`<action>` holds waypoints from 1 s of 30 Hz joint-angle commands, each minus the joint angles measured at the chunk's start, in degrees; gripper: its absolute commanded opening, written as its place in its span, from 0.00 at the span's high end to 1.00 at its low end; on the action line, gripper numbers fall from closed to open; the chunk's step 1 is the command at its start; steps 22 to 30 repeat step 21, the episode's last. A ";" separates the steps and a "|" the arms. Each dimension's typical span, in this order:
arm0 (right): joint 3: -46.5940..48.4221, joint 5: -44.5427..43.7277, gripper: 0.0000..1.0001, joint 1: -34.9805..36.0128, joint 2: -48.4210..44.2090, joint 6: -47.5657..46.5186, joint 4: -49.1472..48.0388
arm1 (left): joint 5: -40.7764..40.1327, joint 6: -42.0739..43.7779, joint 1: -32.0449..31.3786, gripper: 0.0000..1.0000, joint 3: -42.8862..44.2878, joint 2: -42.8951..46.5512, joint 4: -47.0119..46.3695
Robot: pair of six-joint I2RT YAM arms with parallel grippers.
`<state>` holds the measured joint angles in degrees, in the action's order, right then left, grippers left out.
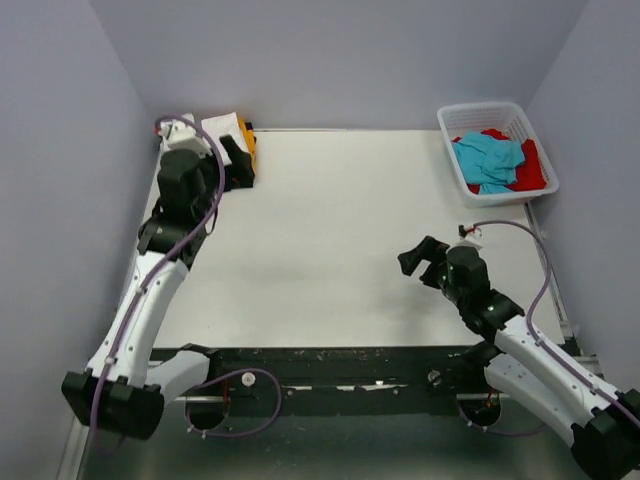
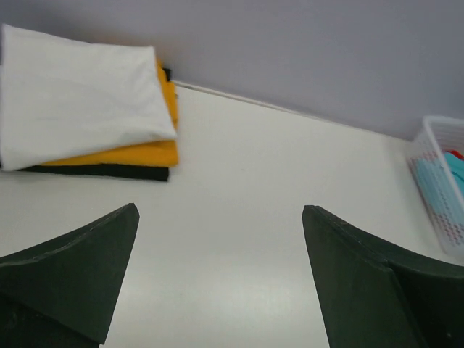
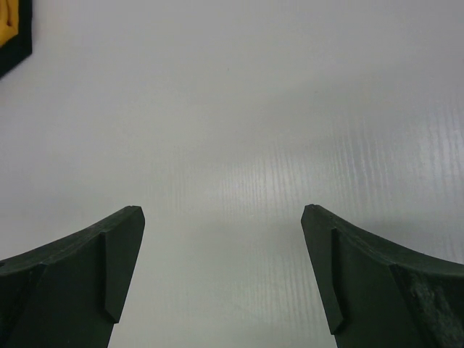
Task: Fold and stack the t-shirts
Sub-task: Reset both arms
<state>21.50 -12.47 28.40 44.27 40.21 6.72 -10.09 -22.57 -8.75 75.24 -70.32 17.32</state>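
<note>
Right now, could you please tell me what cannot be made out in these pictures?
Top external: the left arm covers most of the folded stack.
Left wrist: the right edge cuts off the basket.
Top external: the turquoise t-shirt hides much of the red t-shirt.

Black t-shirt, only an edge beneath orange t-shirt

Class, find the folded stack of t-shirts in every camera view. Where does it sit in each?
Top external: the folded stack lies at the table's far left corner.
Left wrist: upper left, white over orange over black.
Right wrist: only a corner of it shows, top left.
Shared landmark: the white table.
</note>
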 commanded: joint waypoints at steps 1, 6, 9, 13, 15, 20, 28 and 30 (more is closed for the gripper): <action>0.88 -5.78 0.00 -0.02 -6.68 1.35 6.27 | 8.28 -9.61 -9.02 0.02 -24.30 11.94 -5.85; -0.06 -10.88 0.00 -0.02 -13.36 1.60 9.53 | 5.89 -18.22 -17.52 0.01 -43.67 25.32 -8.53; -1.23 -13.46 0.00 -0.03 -15.87 1.42 10.24 | 3.76 -22.91 -20.64 0.01 -49.39 32.06 -6.79; -1.52 -15.74 0.00 -0.06 -17.34 2.02 11.55 | 0.78 -22.55 -22.97 0.02 -52.96 38.73 -4.89; -1.80 -15.95 0.00 -0.07 -17.66 2.02 11.21 | -2.32 -22.78 -23.06 0.01 -52.99 39.48 -2.99; -1.81 -13.84 0.00 -0.02 -17.66 1.39 10.96 | -2.08 -21.61 -23.06 0.01 -52.23 37.65 -3.32; -1.74 -14.20 0.00 -0.02 -17.74 1.55 10.95 | -2.02 -21.55 -23.03 0.01 -52.05 37.28 -3.11; -1.74 -14.20 0.00 -0.02 -17.74 1.55 10.95 | -2.02 -21.55 -23.03 0.01 -52.05 37.28 -3.11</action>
